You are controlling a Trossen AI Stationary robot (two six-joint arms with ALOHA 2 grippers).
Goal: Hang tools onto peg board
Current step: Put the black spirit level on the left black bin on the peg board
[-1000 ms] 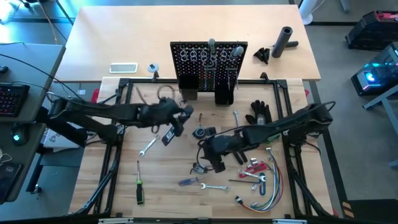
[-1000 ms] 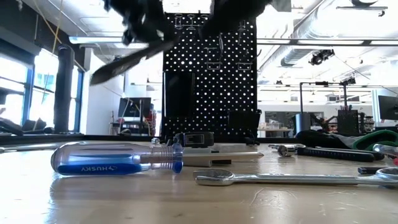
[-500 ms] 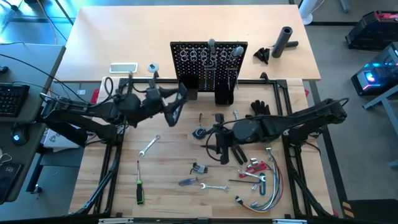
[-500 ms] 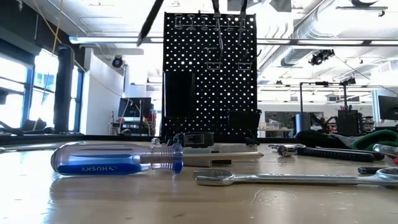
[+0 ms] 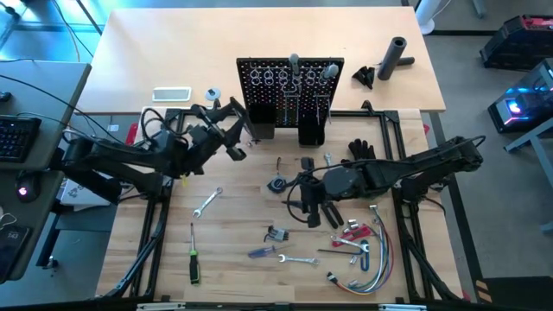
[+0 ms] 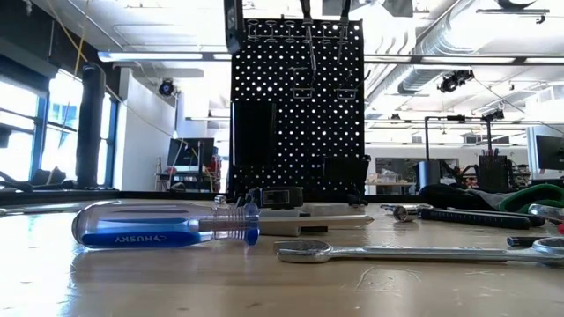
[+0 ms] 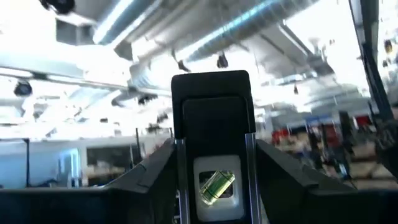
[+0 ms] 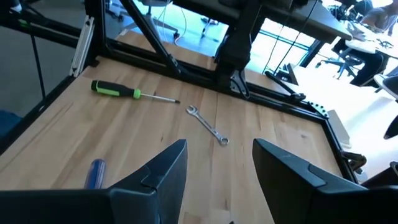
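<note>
The black peg board (image 5: 289, 86) stands upright at the table's far middle, with several tools hanging on it; it also shows in the low view (image 6: 298, 106). My left gripper (image 5: 226, 136) is just left of the board, lifted high and shut on a black level (image 7: 214, 124) with a green vial (image 7: 216, 185). The level's end shows by the board's upper left corner (image 6: 233, 26). My right gripper (image 5: 309, 207) hangs open and empty over the table's middle (image 8: 214, 180). A green-handled screwdriver (image 5: 194, 263), wrenches (image 5: 207, 201) and a blue-handled screwdriver (image 5: 262, 252) lie flat on the table. My left gripper pinches the level by its two long narrow sides (image 7: 186, 186) between the two fingers, at the vial. The fingers slant upward and lie along the level, which sticks out past the fingertips. The level is lifted clear of the table, its free end up.
A black glove (image 5: 359, 154), a red-handled tool (image 5: 354, 233) and a bundle of coloured wires (image 5: 373, 259) lie at the right. A black cylinder (image 5: 396, 56) stands behind the board to the right. Black frame rails (image 5: 164, 216) run along both table sides.
My left gripper has risen from over the table's middle and gone toward the far edge and the peg board's left side. It has tipped upward, so the level now points up. My right gripper has risen, then stayed still.
</note>
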